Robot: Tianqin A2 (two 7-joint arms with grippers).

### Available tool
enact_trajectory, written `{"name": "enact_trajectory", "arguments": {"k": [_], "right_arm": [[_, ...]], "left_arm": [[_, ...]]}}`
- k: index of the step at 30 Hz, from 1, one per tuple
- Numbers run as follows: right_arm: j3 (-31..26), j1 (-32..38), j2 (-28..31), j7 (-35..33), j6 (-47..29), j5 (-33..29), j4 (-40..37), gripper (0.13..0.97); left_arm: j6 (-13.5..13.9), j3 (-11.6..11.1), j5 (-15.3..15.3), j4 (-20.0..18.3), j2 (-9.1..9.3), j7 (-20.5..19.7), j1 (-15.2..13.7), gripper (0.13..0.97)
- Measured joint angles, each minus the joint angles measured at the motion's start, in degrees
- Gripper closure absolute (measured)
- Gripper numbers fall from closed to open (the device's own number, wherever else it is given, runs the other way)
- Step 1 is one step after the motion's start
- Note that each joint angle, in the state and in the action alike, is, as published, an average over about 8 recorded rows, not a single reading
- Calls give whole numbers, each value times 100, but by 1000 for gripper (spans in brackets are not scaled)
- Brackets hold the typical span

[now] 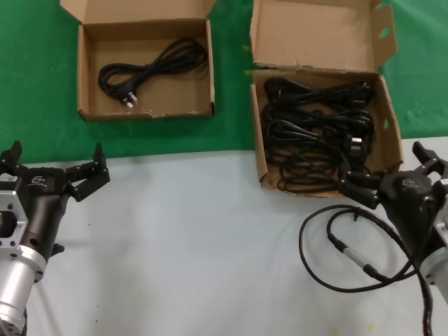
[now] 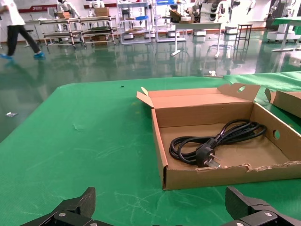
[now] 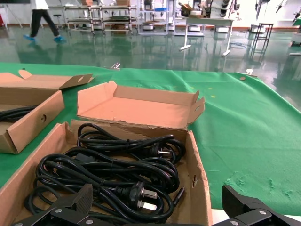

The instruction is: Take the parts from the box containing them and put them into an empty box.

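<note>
A table, green felt-like cloth over its far half and smooth pale grey nearer the robot, stands in a hall with a glossy green floor and shelving behind.

The right end effector (image 1: 392,178), matte black with angular fingers spread wide and gripping nothing, hovers at the near right corner of the box with the tabbed lid (image 1: 388,122). This is brown corrugated cardboard, its lid (image 1: 315,35) folded back open with notched side tabs. Inside lies a tangled heap of black rubber power cords (image 1: 315,133); two moulded plugs with metal pins show in the right wrist view, but the exact number of cords cannot be told.

The left end effector (image 1: 52,168) hangs over the grey surface at the near left, its fingers likewise released. Beyond it on the green cloth sits the second, shallower cardboard box (image 1: 87,80), squarish, with a short back flap and a ragged front edge. It holds one loosely coiled power cord (image 1: 150,66) with its plug (image 2: 207,155) toward the front.

A thin looped cable (image 1: 336,245) with a silver connector lies on the grey surface beside the right arm.
</note>
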Motion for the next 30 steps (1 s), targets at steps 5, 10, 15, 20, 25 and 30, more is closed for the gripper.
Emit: {"name": "enact_trajectory", "arguments": {"k": [5,10,15,20,25,30], "right_arm": [[0,0,0,0,0,0,0,129],[0,0,0,0,0,0,0,129],[0,0,0,0,0,0,0,129],[0,0,0,0,0,0,0,129],[0,0,0,0,0,0,0,129],[0,0,0,0,0,0,0,129]], "left_arm": [[0,0,0,0,0,0,0,132],[0,0,0,0,0,0,0,132],[0,0,0,0,0,0,0,132],[0,0,0,0,0,0,0,132],[0,0,0,0,0,0,0,132],[0,0,0,0,0,0,0,132]]}}
